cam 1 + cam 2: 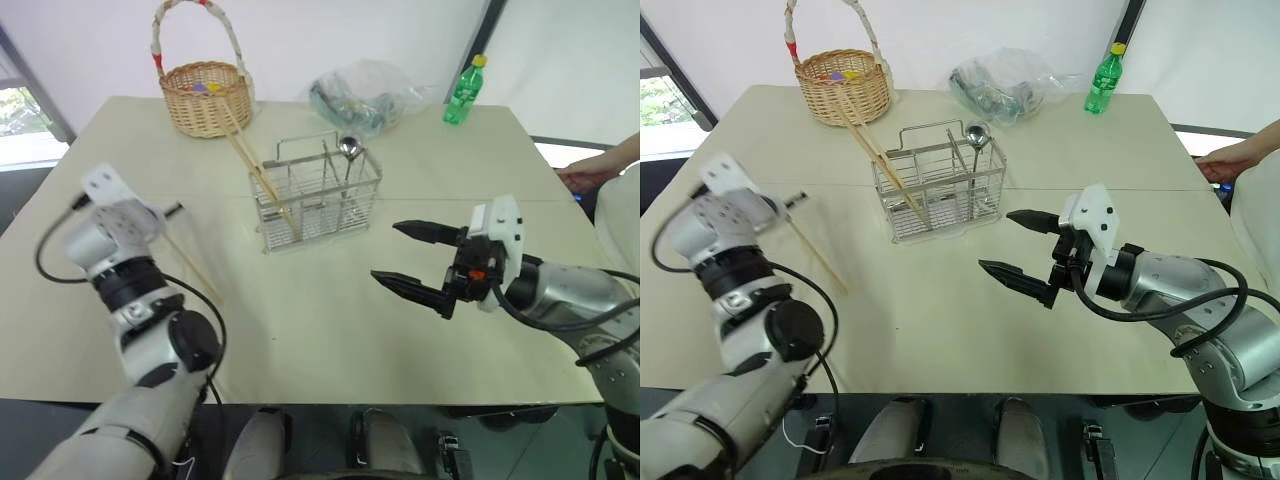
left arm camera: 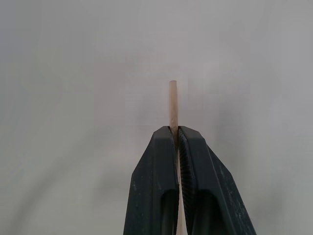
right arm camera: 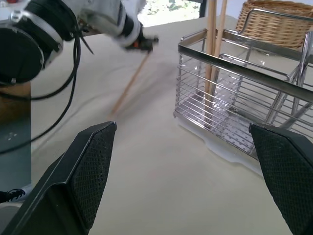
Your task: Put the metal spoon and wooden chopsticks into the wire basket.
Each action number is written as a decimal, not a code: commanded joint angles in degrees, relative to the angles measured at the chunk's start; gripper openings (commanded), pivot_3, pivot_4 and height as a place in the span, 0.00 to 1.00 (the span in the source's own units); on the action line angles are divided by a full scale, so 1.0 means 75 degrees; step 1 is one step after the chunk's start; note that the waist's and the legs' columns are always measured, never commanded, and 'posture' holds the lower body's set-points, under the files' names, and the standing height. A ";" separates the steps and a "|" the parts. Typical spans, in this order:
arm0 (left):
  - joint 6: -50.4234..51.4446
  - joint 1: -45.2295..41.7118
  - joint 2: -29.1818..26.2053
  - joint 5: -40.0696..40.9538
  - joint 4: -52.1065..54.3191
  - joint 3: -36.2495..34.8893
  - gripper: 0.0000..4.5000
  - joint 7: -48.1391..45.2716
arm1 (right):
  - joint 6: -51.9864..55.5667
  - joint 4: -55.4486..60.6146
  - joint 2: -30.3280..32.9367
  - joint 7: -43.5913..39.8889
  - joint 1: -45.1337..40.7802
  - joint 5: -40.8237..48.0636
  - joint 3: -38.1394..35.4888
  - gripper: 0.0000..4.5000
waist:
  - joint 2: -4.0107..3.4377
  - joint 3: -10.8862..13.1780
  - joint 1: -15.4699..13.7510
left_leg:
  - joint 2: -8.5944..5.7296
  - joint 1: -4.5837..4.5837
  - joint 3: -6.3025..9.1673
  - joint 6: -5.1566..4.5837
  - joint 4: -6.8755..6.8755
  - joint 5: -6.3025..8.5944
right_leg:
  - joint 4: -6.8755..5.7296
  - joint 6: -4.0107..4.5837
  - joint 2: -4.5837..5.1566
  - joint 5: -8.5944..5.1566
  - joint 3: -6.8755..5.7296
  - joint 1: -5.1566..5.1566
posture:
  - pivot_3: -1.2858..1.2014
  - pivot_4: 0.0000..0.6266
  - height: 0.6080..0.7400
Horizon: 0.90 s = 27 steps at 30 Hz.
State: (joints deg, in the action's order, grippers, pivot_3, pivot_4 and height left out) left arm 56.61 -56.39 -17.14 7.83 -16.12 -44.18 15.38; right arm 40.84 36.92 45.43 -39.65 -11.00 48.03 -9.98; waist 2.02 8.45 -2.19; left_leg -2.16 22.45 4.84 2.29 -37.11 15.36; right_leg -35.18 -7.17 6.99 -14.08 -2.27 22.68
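spoon (image 1: 349,148) and chopsticks (image 1: 255,165) in wire basket (image 1: 316,205), wicker basket (image 1: 205,97) behind

At frame centre, the shiny silver wire-grid metal basket (image 1: 316,198) holds pale matt wooden chopsticks (image 1: 262,172) and a glossy metal spoon (image 1: 349,148). Upper left, a rough woven wicker basket (image 1: 206,98); the cream tabletop (image 1: 330,320) looks smooth and matt.

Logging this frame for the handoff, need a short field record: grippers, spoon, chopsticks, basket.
left gripper: shut on one wooden chopstick, far end slanting down toward the table
right gripper: open, holding nothing, near the wire basket
metal spoon: standing in the wire basket
other chopsticks: two in the wire basket, leaning
remaining: the held chopstick
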 commanded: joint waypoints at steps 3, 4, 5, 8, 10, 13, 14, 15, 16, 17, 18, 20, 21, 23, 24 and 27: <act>-0.2129 -0.1304 -0.1053 0.1343 -0.0274 0.0444 0.01 -0.2234 | -0.0065 0.0036 0.0244 -0.0143 -0.0287 0.0167 -0.0414 1.00 | 0.0003 0.0000 -0.0030 | -0.0003 0.0004 0.0001 0.0000 -0.0002 0.0000 | 0.0010 0.0001 0.0013 0.0001 -0.0002 -0.0010 | 0.52 0.24 0.44; -0.2163 -0.1671 -0.1250 0.1756 -0.0388 0.0429 0.01 -0.2780 | -0.0039 -0.0003 0.0266 -0.0139 -0.0358 0.0207 -0.0462 1.00 | 0.0003 0.0000 -0.0030 | -0.0007 0.0004 0.0000 -0.0001 -0.0003 0.0000 | 0.0012 0.0001 0.0020 0.0001 -0.0002 -0.0014 | 0.52 0.24 0.44; -0.2152 -0.1967 -0.1426 0.2088 -0.0484 0.0458 0.01 -0.3238 | -0.0014 -0.0033 0.0277 -0.0127 -0.0415 0.0236 -0.0495 1.00 | 0.0004 0.0000 -0.0027 | -0.0008 0.0001 0.0000 -0.0002 -0.0004 0.0001 | 0.0013 0.0000 0.0026 0.0001 -0.0002 -0.0019 | 0.52 0.24 0.44; -0.2046 -0.2784 -0.1817 0.2982 -0.0572 0.0641 0.01 -0.4403 | -0.0010 -0.0089 0.0274 -0.0108 -0.0467 0.0214 -0.0554 1.00 | 0.0007 0.0003 0.0000 | -0.0013 0.0000 -0.0002 -0.0007 -0.0005 0.0002 | 0.0014 -0.0001 0.0028 0.0001 -0.0004 -0.0021 | 0.52 0.24 0.44; -0.1993 -0.3116 -0.1926 0.3374 -0.0474 0.0872 0.01 -0.4920 | -0.0023 -0.0095 0.0246 -0.0070 -0.0461 0.0179 -0.0576 1.00 | 0.0001 0.0005 0.0022 | -0.0011 -0.0001 -0.0004 -0.0010 -0.0001 0.0002 | 0.0014 -0.0001 0.0022 0.0000 -0.0005 -0.0018 | 0.52 0.24 0.44; -0.1911 -0.3221 -0.1849 0.3714 -0.0237 0.1299 0.01 -0.5236 | -0.0044 -0.0088 0.0197 0.0020 -0.0440 0.0159 -0.0595 1.00 | -0.0020 0.0003 0.0029 | -0.0007 -0.0006 -0.0003 -0.0010 0.0005 0.0002 | 0.0010 -0.0001 0.0016 0.0000 -0.0005 -0.0018 | 0.52 0.24 0.44; -0.1866 -0.3188 -0.1778 0.3796 -0.0114 0.1484 0.01 -0.5285 | -0.0050 -0.0079 0.0182 0.0052 -0.0429 0.0159 -0.0600 1.00 | -0.0022 0.0003 0.0028 | -0.0004 -0.0011 -0.0002 -0.0011 0.0005 0.0002 | 0.0008 -0.0001 0.0016 0.0000 -0.0005 -0.0021 | 0.52 0.24 0.44; -0.1747 -0.3061 -0.1591 0.3932 0.0146 0.1739 0.01 -0.5377 | -0.0067 -0.0056 0.0155 0.0100 -0.0401 0.0144 -0.0604 1.00 | -0.0021 0.0003 0.0027 | -0.0004 -0.0014 -0.0003 -0.0011 0.0004 0.0001 | 0.0005 -0.0001 0.0016 0.0000 -0.0005 -0.0024 | 0.52 0.24 0.44; -0.1676 -0.2872 -0.1409 0.3989 0.0401 0.2016 0.01 -0.5447 | -0.0080 -0.0032 0.0129 0.0158 -0.0376 0.0131 -0.0614 1.00 | -0.0020 0.0002 0.0024 | -0.0003 -0.0014 -0.0003 -0.0011 0.0001 0.0001 | 0.0006 -0.0001 0.0011 0.0000 -0.0005 -0.0025 | 0.52 0.24 0.44; -0.1616 -0.2688 -0.1256 0.4027 0.0624 0.2253 0.01 -0.5508 | -0.0091 -0.0017 0.0109 0.0208 -0.0356 0.0120 -0.0623 1.00 | -0.0020 0.0002 0.0005 | 0.0001 -0.0015 -0.0002 -0.0011 -0.0003 0.0001 | 0.0007 -0.0001 0.0009 0.0000 -0.0005 -0.0030 | 0.52 0.24 0.44; -0.1625 -0.2460 -0.1108 0.4013 0.0860 0.2494 0.01 -0.5574 | -0.0102 -0.0008 0.0091 0.0253 -0.0336 0.0104 -0.0631 1.00 | -0.0020 0.0002 -0.0011 | 0.0001 -0.0017 -0.0002 -0.0011 -0.0007 0.0001 | 0.0007 -0.0001 0.0010 0.0000 -0.0005 -0.0038 | 0.52 0.24 0.44; -0.1670 -0.2048 -0.0873 0.4002 0.1236 0.2843 0.01 -0.5608 | -0.0115 0.0013 0.0069 0.0306 -0.0279 0.0100 -0.0661 1.00 | -0.0020 0.0002 0.0001 | 0.0003 -0.0016 -0.0001 -0.0012 -0.0010 0.0000 | 0.0009 0.0000 0.0012 0.0000 -0.0004 -0.0041 | 0.52 0.24 0.44; -0.1724 -0.1852 -0.0773 0.3989 0.1402 0.3012 0.01 -0.5641 | -0.0124 0.0015 0.0067 0.0316 -0.0250 0.0102 -0.0677 1.00 | -0.0019 0.0004 0.0007 | 0.0000 -0.0014 -0.0001 -0.0012 -0.0009 0.0000 | 0.0010 0.0000 0.0012 0.0001 -0.0003 -0.0039 | 0.52 0.24 0.44; -0.1868 -0.1526 -0.0608 0.3922 0.1625 0.3299 0.01 -0.5670 | -0.0137 0.0018 0.0071 0.0328 -0.0213 0.0110 -0.0700 1.00 | -0.0019 0.0005 0.0037 | -0.0001 -0.0007 0.0002 -0.0013 -0.0005 0.0000 | 0.0009 0.0001 0.0011 0.0001 0.0000 -0.0024 | 0.52 0.24 0.44; -0.2001 -0.1336 -0.0507 0.3836 0.1704 0.3465 0.01 -0.5675 | -0.0143 0.0009 0.0073 0.0330 -0.0206 0.0113 -0.0710 1.00 | -0.0022 0.0007 0.0062 | 0.0000 -0.0006 0.0002 -0.0013 -0.0002 0.0000 | 0.0010 0.0001 0.0008 0.0001 0.0002 -0.0019 | 0.52 0.24 0.44; -0.2387 -0.0814 -0.0249 0.3655 0.1884 0.3778 0.01 -0.5638 | -0.0140 -0.0028 0.0050 0.0367 -0.0255 0.0120 -0.0712 1.00 | -0.0026 0.0006 0.0089 | 0.0001 -0.0007 0.0002 -0.0015 0.0002 0.0000 | 0.0011 0.0003 0.0007 0.0000 0.0006 -0.0017 | 0.52 0.24 0.44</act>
State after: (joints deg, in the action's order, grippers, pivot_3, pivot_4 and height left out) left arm 41.35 -62.80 -19.03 35.81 -4.66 -16.46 -26.87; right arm 40.84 35.79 46.05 -37.30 -12.12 48.50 -13.75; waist 1.82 8.49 -1.52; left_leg -2.15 22.40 4.85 2.17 -37.11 15.36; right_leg -35.10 -7.14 7.04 -14.08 -2.23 22.54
